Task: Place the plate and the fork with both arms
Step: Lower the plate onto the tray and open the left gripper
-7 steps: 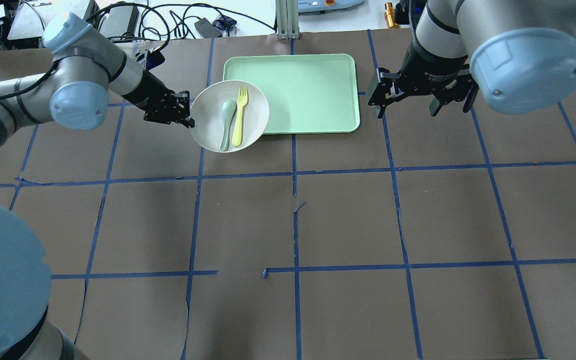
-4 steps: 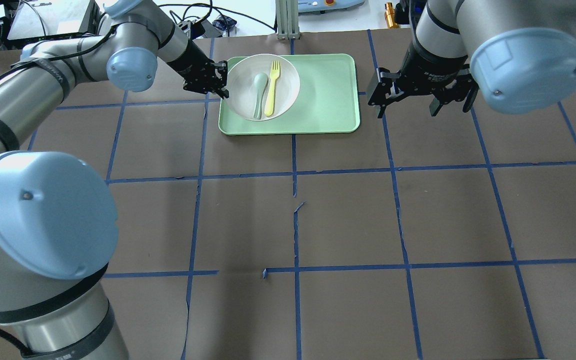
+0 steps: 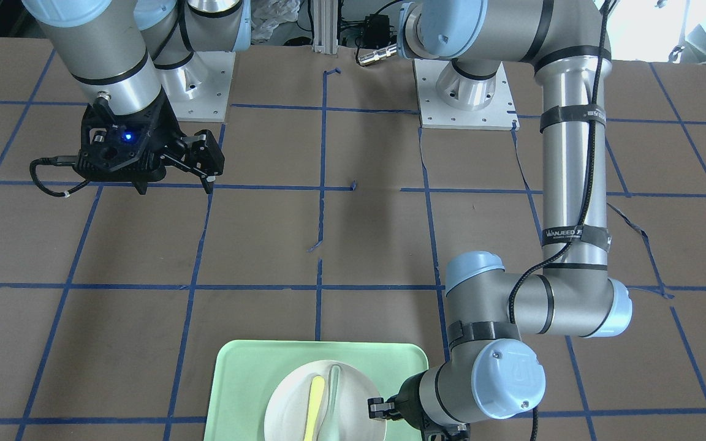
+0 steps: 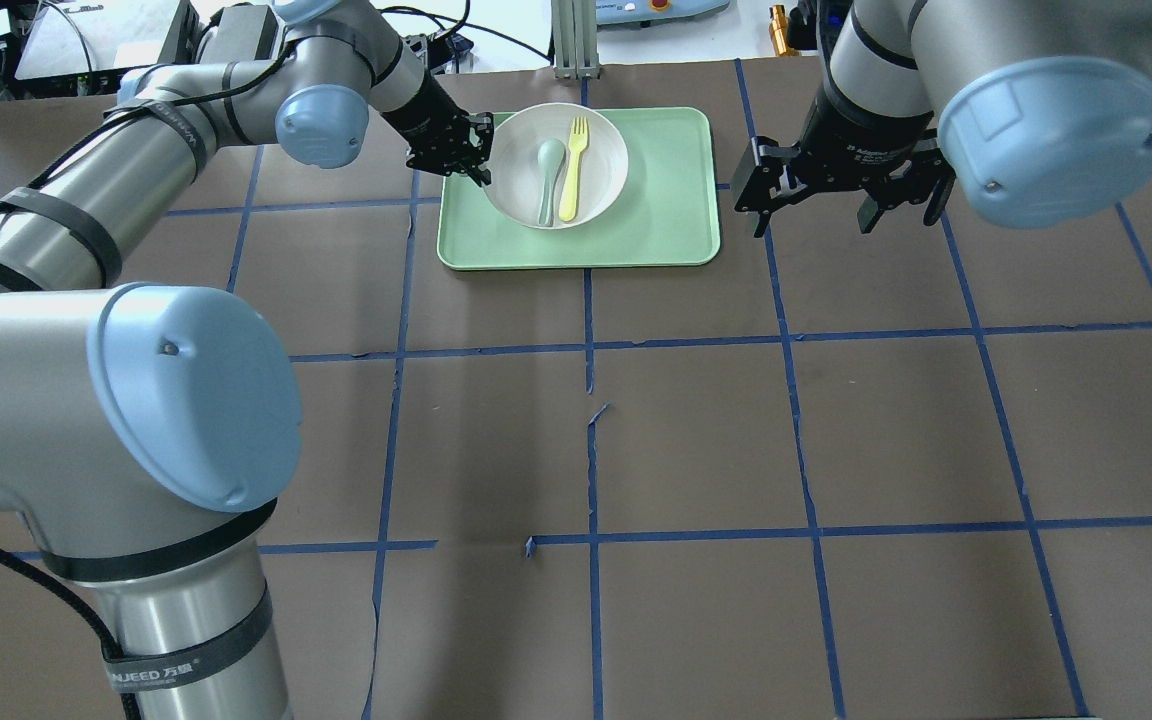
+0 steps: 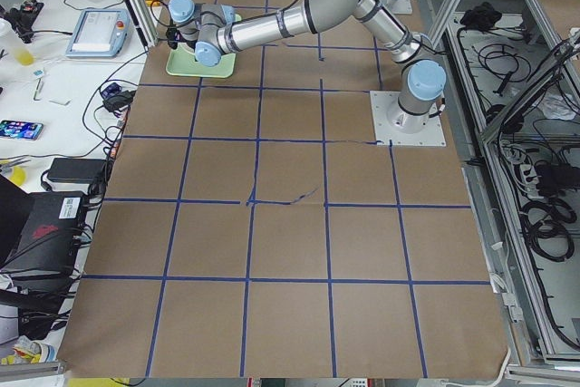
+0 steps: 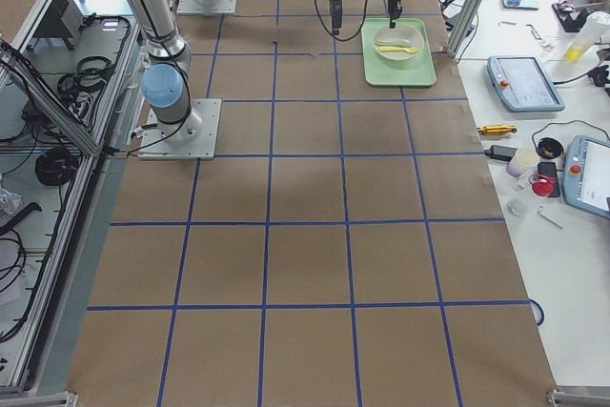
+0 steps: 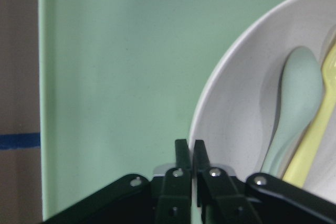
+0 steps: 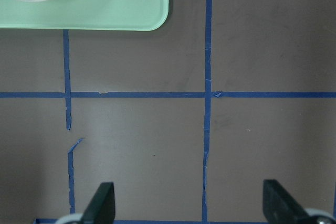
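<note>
Since the earlier frame the plate is shifted further onto the tray. Its rim is clamped in the left pincer, shown clearly only by the wrist view. The right pincer is held spread over the bench. Counted: one plate, one tray, one fork and one spoon inside the plate.

Matt speckled plate; matt tray; smooth plastic fork; table w/ brown paper.

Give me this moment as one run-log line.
left hand: shut on plate rim | plate: over tray, fork and spoon inside | right hand: open, empty, off tray
</note>
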`<state>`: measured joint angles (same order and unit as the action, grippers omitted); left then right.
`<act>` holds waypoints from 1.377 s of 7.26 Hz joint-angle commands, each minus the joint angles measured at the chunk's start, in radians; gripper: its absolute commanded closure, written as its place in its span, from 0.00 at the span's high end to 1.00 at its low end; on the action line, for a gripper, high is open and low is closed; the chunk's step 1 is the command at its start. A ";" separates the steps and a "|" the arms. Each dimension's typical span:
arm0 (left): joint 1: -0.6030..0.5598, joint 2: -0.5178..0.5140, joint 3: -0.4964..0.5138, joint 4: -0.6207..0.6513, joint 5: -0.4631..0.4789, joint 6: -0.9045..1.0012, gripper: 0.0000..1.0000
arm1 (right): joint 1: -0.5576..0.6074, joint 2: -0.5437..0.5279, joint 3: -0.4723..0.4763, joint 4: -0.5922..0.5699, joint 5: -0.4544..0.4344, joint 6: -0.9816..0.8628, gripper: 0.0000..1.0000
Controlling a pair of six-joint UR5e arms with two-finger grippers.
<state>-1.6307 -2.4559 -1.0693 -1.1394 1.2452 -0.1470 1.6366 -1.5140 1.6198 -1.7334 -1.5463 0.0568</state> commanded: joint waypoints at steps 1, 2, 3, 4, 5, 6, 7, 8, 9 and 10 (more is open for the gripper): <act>-0.006 -0.009 0.008 0.012 0.007 -0.023 0.16 | 0.000 0.000 0.000 0.000 0.000 0.000 1.00; -0.006 0.009 -0.018 0.058 0.004 -0.023 0.79 | 0.000 0.000 0.000 0.000 0.000 0.000 1.00; -0.004 0.043 -0.073 0.104 0.003 0.001 1.00 | 0.000 0.000 0.000 0.000 0.000 -0.002 1.00; 0.006 0.105 -0.149 0.119 0.010 0.004 1.00 | 0.000 0.000 0.000 0.000 0.000 -0.002 1.00; 0.028 0.205 -0.250 0.113 0.086 0.007 1.00 | 0.000 0.000 0.000 0.000 0.000 -0.002 1.00; 0.041 0.322 -0.367 0.110 0.218 0.013 1.00 | 0.000 0.000 0.000 0.000 0.000 -0.002 1.00; 0.054 0.445 -0.471 0.095 0.249 0.036 1.00 | 0.000 0.000 0.000 0.000 0.000 -0.002 1.00; 0.055 0.569 -0.557 0.051 0.307 0.041 1.00 | 0.000 0.000 0.000 0.000 0.000 0.000 1.00; 0.055 0.681 -0.619 -0.004 0.321 0.041 1.00 | 0.000 0.000 0.000 0.000 0.000 -0.002 1.00; 0.054 0.774 -0.617 -0.142 0.324 0.043 1.00 | 0.000 0.000 0.000 0.000 0.000 0.000 1.00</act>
<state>-1.5767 -1.8060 -1.6549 -1.1548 1.5537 -0.1069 1.6368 -1.5141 1.6199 -1.7334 -1.5463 0.0559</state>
